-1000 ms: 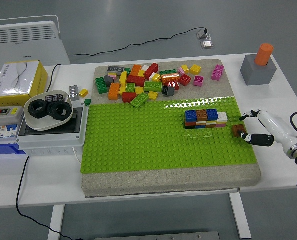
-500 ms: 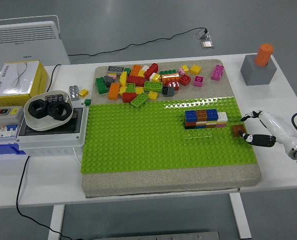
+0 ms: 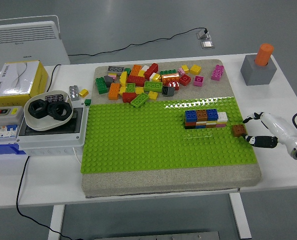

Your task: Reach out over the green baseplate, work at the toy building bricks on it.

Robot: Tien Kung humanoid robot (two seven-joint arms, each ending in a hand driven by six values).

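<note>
Far left on the desk [image 3: 153, 195]: yellow box [image 3: 16, 80], a grey switch box [image 3: 48, 132] w/ a white bowl [image 3: 49, 116] of black hex nuts on top. Looks parked clear of the work area, not part of the job.

Centre: green baseplate [image 3: 138, 145], studded plastic, glossy, sitting on a rough grey slab [image 3: 163, 181] that prob. keeps it from sliding. Loose brick pile [image 3: 151, 82] lies on the slab's far strip just behind the plate – mixed colours, hard shiny blocks, kept as stock within reach.

Right part of the plate: short brick wall [image 3: 204, 119], blue/brown/white tops over thin coloured layers, pressed onto the studs. Just right of it a lone brown brick [image 3: 238, 130] near the plate's right edge.

Right hand [image 3: 261, 131], white shell w/ black fingertips, comes in from the right edge; thumb and fingers spread fairly wide, tips just beside the brown brick, holding nothing. Contact: can't tell. Prob. lining up to pinch it.

Far right, back: grey block w/ orange peg [image 3: 259, 65]. Left arm not seen.
</note>
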